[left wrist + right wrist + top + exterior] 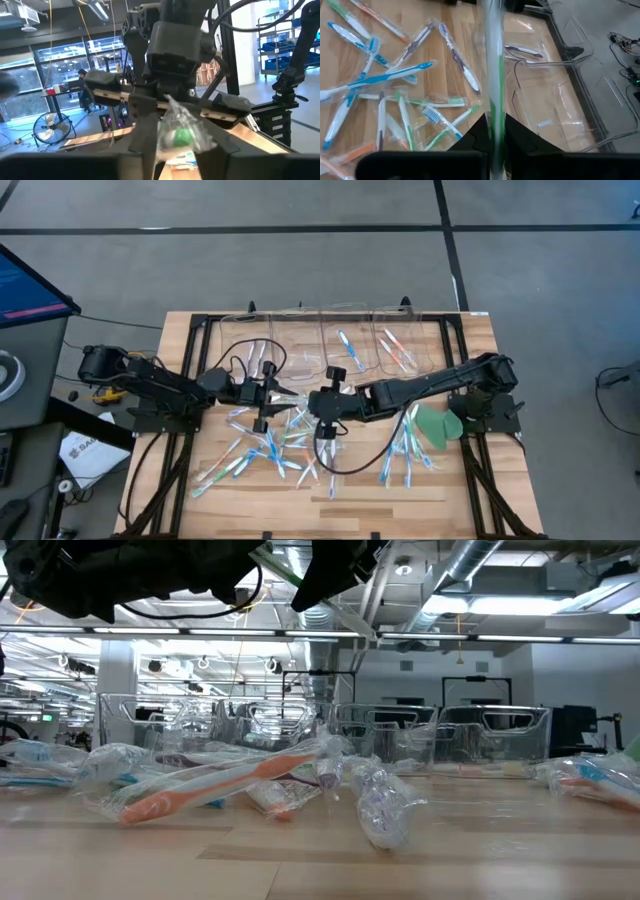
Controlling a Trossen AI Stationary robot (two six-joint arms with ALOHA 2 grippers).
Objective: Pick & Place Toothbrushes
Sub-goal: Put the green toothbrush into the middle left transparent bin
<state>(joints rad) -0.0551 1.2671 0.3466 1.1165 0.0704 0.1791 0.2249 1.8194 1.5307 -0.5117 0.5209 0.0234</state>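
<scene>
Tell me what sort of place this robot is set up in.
Probably a robotics lab or workshop in an industrial hall. The low view shows exposed ceiling ducts over clear plastic bins; the left wrist view shows a floor fan and blue storage racks.

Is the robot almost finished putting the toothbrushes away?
Not nearly. A few wrapped plastic toothbrushes lie in the clear plastic bins. The right gripper holds a green wrapped toothbrush, with the left gripper at its other end. Dozens remain scattered on the wooden table.

2 arms meet mid-bench (470,480) above scattered toothbrushes (265,450); clear bins (345,340) line the far edge, a green disc (432,423) at right.
</scene>
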